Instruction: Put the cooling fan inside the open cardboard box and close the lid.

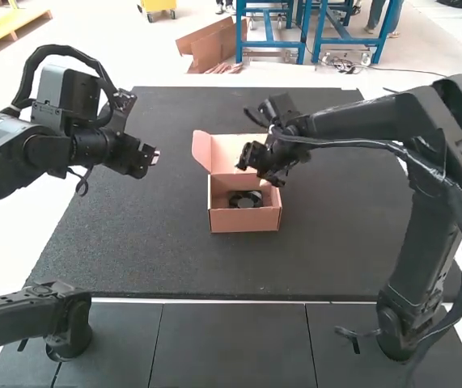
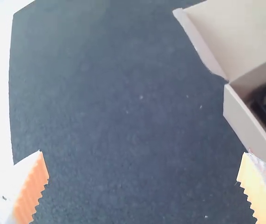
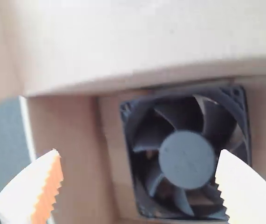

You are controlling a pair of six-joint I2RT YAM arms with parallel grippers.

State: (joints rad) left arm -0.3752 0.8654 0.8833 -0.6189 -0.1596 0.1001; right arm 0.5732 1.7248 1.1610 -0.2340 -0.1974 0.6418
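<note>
- The left claw (image 1: 151, 155) hangs above the left part of the dark mat (image 1: 133, 234) that covers the bench. It is well apart from the box and holds nothing. Its white ribbed fingers with orange pads (image 2: 30, 191) are spread wide.
- The cardboard box (image 1: 244, 217) stands near the middle of the mat with its top open. Its lid (image 1: 214, 153) is raised at the far side and leans back, away from the opening.
- The cooling fan (image 1: 245, 199) lies flat on the bottom of the box with its black blades and round hub facing up.
- The right claw (image 1: 269, 174) is over the far right corner of the box, just above the opening. Its fingers are parted and grip nothing, and the fan is below and between them in the right wrist view.
</note>
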